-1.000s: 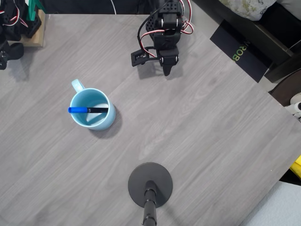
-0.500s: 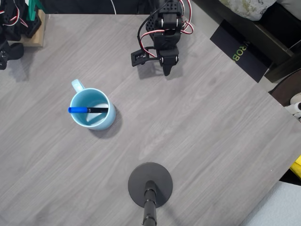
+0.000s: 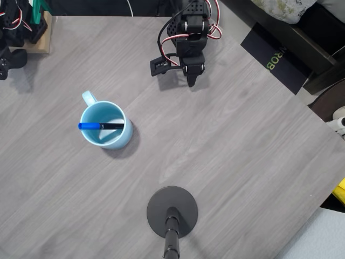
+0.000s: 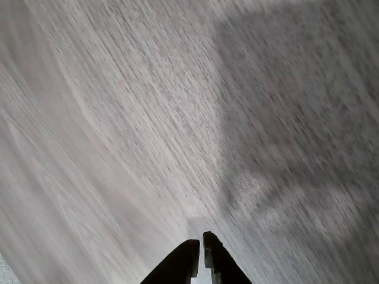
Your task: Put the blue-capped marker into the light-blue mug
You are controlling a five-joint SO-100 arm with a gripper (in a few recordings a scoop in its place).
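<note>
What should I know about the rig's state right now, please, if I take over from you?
Tool: shut, empty, parked near the table's far edge in the overhead view, tips close above bare wood.
Blue-capped marker: lying across the inside of the light-blue mug, cap toward the left rim.
Done: marker is in the mug.
Left: nothing apparent; perhaps confirm the marker sits stably.

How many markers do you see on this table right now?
1. The blue-capped marker lies across the inside of the light-blue mug, at the left of the overhead view. None seems hidden.
</note>
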